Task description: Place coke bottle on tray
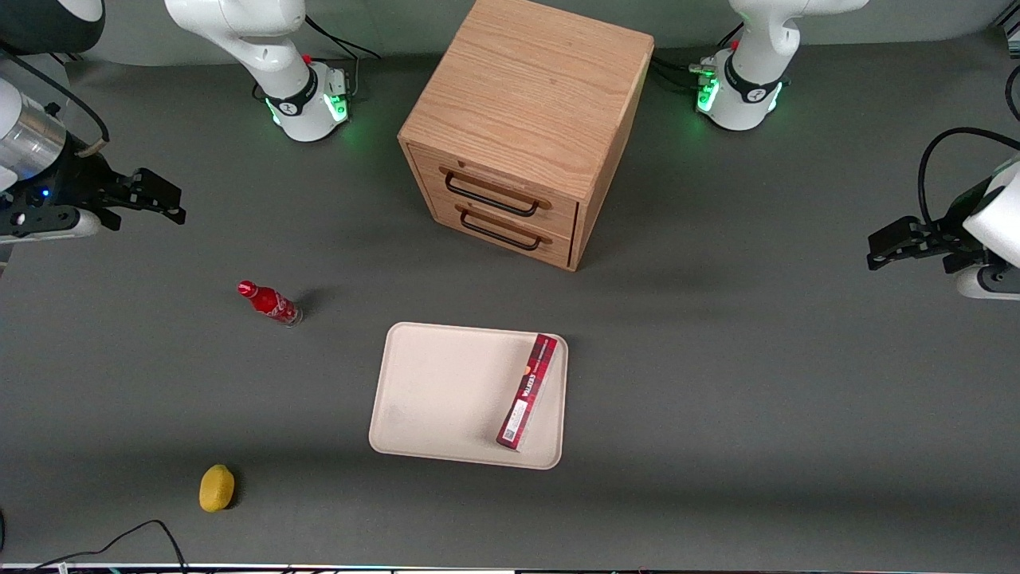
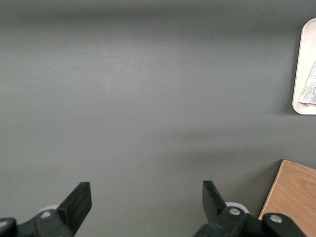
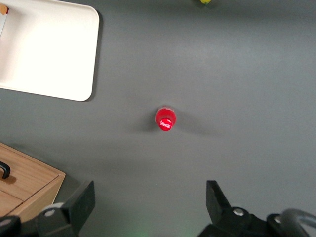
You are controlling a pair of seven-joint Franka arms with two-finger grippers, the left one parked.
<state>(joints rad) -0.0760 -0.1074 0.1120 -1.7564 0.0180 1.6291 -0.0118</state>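
Observation:
The coke bottle (image 1: 269,304), small and red with a red cap, stands upright on the grey table, toward the working arm's end from the tray. The right wrist view shows it from above (image 3: 166,120), cap up. The cream tray (image 1: 446,391) lies flat in the middle of the table, nearer the front camera than the cabinet. It also shows in the right wrist view (image 3: 49,54). My right gripper (image 1: 169,204) hangs high above the table, farther from the front camera than the bottle. It is open and empty, its jaws wide apart in the right wrist view (image 3: 150,200).
A long flat red box (image 1: 527,391) lies on the tray along its edge toward the parked arm. A wooden two-drawer cabinet (image 1: 526,119) stands farther back, drawers shut. A yellow lemon (image 1: 216,488) lies near the table's front edge.

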